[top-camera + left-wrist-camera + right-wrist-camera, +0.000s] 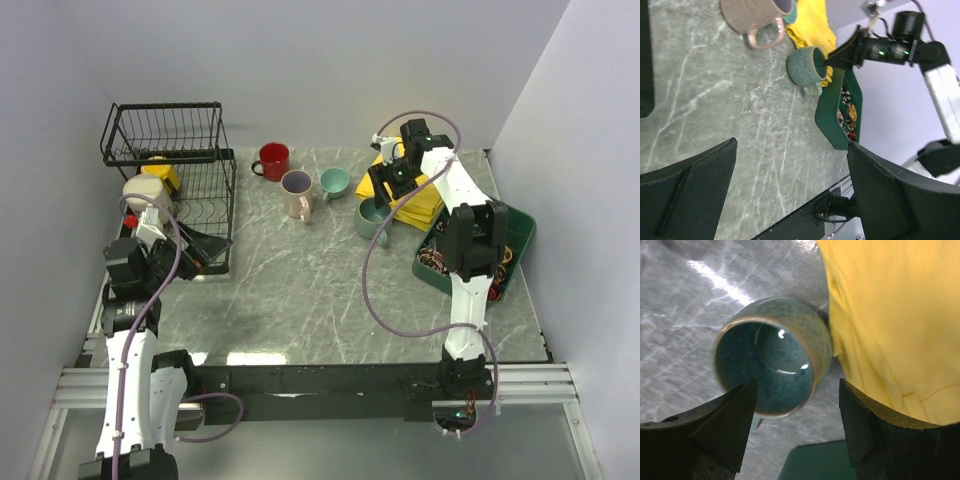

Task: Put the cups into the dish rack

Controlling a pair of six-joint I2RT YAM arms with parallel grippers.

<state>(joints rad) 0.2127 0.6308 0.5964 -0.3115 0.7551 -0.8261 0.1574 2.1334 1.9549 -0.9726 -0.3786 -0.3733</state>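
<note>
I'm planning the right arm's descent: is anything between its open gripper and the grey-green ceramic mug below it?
Nothing visible. The right gripper hangs open over the grey-green ceramic mug, whose mouth faces it. The yellow cloth lies close beside the mug, not over it.

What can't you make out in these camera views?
- Green tray contents: top view, too small, partly under the right arm.
- Cream mug in the dish rack: top view, upright or inverted unclear; purple cable crosses it.
- Grey-green mug handle: right wrist view, mostly behind a gripper finger.
- Pinkish mug: left wrist view, cut off by top edge.
</note>
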